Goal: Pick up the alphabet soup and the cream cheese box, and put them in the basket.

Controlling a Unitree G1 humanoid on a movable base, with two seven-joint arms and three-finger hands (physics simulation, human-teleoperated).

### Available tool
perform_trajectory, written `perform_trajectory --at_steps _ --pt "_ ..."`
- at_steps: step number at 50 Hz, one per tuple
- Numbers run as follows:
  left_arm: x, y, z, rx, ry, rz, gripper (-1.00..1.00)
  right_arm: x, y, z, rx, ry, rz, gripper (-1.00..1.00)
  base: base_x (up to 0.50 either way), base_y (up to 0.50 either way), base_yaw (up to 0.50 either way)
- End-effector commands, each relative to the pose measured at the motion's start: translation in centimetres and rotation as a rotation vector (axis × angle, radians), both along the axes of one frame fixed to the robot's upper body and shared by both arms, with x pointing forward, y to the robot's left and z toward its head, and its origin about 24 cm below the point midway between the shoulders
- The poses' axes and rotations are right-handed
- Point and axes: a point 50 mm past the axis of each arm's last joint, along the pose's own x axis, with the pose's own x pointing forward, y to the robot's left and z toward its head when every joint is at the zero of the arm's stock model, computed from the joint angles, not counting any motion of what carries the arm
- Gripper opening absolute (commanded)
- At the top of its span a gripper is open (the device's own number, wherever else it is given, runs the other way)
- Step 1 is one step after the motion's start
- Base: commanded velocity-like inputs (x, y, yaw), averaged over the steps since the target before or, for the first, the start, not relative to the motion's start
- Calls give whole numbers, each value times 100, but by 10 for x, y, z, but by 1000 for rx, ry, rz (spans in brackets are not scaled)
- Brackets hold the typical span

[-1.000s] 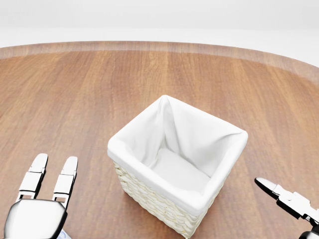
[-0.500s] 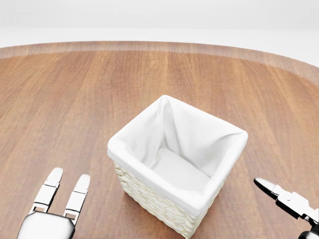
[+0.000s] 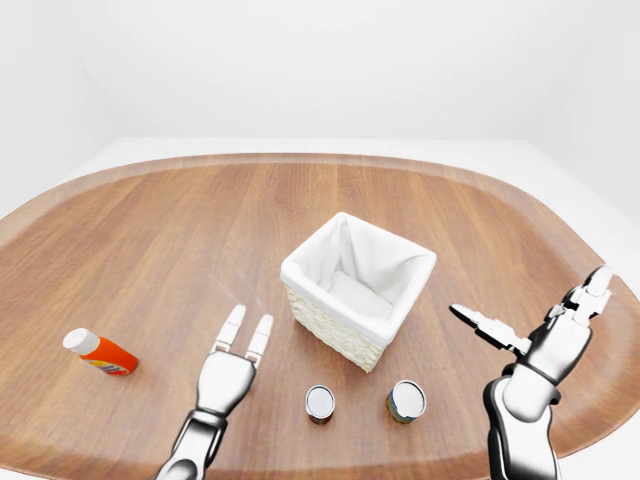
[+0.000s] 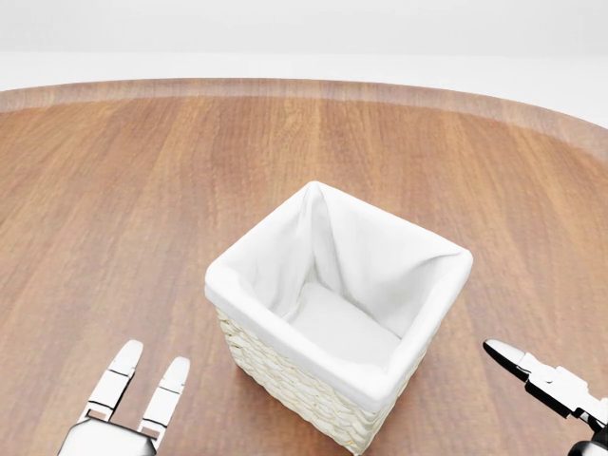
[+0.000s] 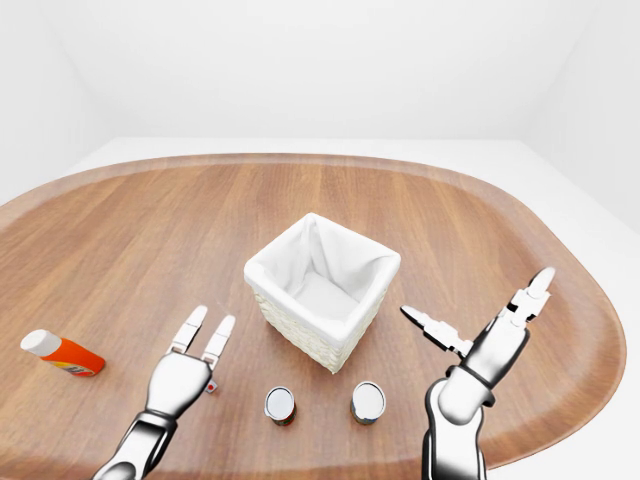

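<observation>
Nothing done yet — basket (image 3: 358,290) mid-table, empty. Two cans (image 3: 320,403) (image 3: 406,400) stand by the table's near edge; we can't tell which is soup, cream cheese partly visible beneath the left hand. Left hand (image 3: 226,378), right hand (image 3: 545,345) both splayed, holding nothing.

A bare simulated test space, not a lived-in room; plain white walls (image 3: 300,60) and a white floor (image 3: 600,180) surround one broad rounded wooden table (image 3: 150,230) with a raised lip; on it only a few props: a white-lined square wicker basket (image 3: 345,330), two small metal-topped cans (image 3: 320,402), a partly hidden cream cheese box, an orange white-capped bottle (image 3: 100,352) at near left.
</observation>
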Motion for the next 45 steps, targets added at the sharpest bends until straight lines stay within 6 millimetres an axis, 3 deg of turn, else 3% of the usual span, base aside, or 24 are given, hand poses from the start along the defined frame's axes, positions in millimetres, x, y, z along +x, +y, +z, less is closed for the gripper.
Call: perform_trajectory --at_steps 1,22,45 --pt "-1 0 -25 36 121 -24 100 0 0 1 -3 1 -1 100 0 0 0" --pt "1 3 -56 81 298 -41 100 1 0 0 -7 6 1 100 0 0 0" --pt "-6 17 -59 74 324 8 100 2 1 -1 -9 10 4 100 0 0 0"
